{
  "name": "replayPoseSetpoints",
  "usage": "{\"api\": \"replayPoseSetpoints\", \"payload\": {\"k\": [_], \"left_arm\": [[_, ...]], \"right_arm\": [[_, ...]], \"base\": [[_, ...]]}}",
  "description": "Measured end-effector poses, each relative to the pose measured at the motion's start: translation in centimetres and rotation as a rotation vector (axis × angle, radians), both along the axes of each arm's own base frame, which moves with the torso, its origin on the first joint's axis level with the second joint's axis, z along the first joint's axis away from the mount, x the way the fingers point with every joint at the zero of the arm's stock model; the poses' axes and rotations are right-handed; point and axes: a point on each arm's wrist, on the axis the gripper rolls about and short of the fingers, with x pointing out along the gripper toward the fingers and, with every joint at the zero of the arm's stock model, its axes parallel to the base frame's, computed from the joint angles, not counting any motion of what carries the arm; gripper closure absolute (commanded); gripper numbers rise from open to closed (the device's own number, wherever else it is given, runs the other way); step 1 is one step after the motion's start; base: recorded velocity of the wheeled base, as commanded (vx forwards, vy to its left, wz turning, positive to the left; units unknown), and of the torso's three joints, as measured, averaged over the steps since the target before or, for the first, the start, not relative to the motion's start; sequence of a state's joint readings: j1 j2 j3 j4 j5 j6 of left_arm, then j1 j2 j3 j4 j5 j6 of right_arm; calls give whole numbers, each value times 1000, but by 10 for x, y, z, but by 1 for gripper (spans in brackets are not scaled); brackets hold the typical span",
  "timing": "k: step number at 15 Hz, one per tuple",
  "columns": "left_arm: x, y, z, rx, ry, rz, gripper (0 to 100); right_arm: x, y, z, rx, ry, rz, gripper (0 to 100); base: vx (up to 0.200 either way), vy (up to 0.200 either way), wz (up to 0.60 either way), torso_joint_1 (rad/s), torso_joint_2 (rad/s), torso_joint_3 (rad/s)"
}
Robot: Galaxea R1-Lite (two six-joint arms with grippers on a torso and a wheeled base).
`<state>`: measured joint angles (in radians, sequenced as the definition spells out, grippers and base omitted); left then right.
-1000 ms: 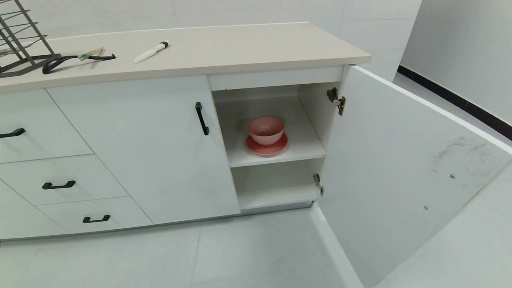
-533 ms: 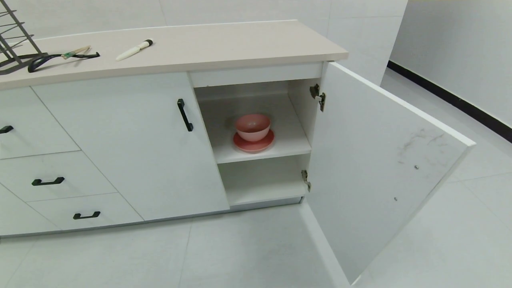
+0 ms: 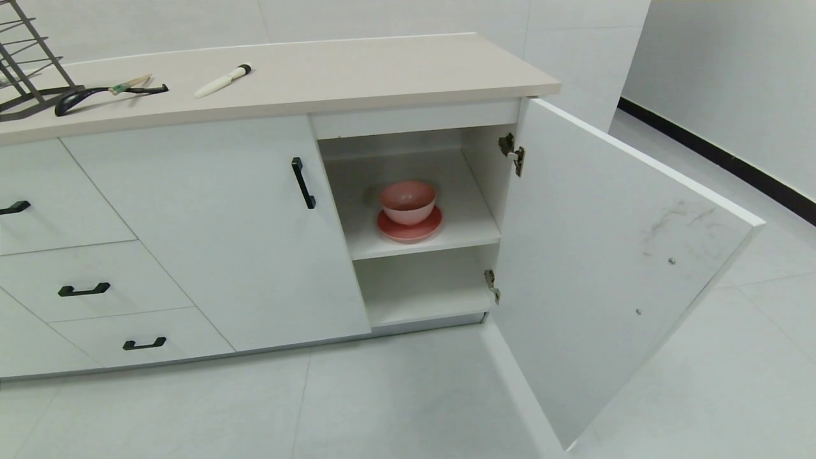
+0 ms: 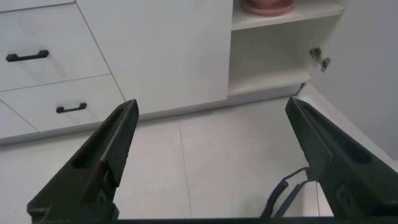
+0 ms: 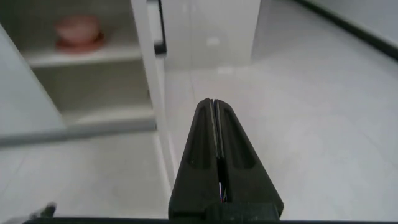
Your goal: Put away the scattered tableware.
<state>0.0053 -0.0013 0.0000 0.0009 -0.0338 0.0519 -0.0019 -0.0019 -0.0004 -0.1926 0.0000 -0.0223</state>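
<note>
A pink bowl (image 3: 408, 201) stands on a red plate (image 3: 409, 231) on the upper shelf of the open cabinet (image 3: 421, 245). On the countertop (image 3: 357, 70) lie a white-handled knife (image 3: 222, 81), a black ladle (image 3: 83, 97) and chopsticks (image 3: 131, 83). My left gripper (image 4: 210, 104) is open over the floor in front of the cabinet, nothing between its fingers; the plate's (image 4: 267, 6) rim shows beyond it. My right gripper (image 5: 214, 102) is shut and empty, well above the floor, with the bowl (image 5: 77, 27) off to one side.
The cabinet door (image 3: 605, 255) stands swung wide open toward me on the right. A wire dish rack (image 3: 25, 76) sits at the counter's left end. Drawers with black handles (image 3: 83, 290) are on the left. Bare tiled floor (image 3: 382, 401) lies in front.
The whole head picture has shifted sideways, so the camera has moved. Bowl, plate, utensils and the open door stand as before.
</note>
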Motion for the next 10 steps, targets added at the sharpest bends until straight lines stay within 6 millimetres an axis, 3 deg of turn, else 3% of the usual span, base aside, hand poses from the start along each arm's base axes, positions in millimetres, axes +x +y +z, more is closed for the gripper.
{"api": "replayPoseSetpoints", "payload": {"k": [1, 3, 6, 7, 10], "left_arm": [[0, 0, 0, 0, 0, -1, 0], [0, 0, 0, 0, 0, 1, 0], [0, 0, 0, -11, 0, 2, 0], [0, 0, 0, -13, 0, 2, 0], [0, 0, 0, -11, 0, 2, 0]], "right_arm": [[0, 0, 2, -6, -7, 5, 100], [1, 1, 7, -11, 6, 23, 100], [6, 1, 31, -30, 22, 63, 100], [12, 1, 45, -38, 35, 85, 100], [44, 3, 79, -67, 58, 147, 100]], "base": [[-200, 0, 0, 2, -2, 7], [0, 0, 0, 0, 0, 0], [0, 0, 0, 0, 0, 0], [0, 0, 0, 0, 0, 0], [0, -200, 0, 4, 1, 1]]}}
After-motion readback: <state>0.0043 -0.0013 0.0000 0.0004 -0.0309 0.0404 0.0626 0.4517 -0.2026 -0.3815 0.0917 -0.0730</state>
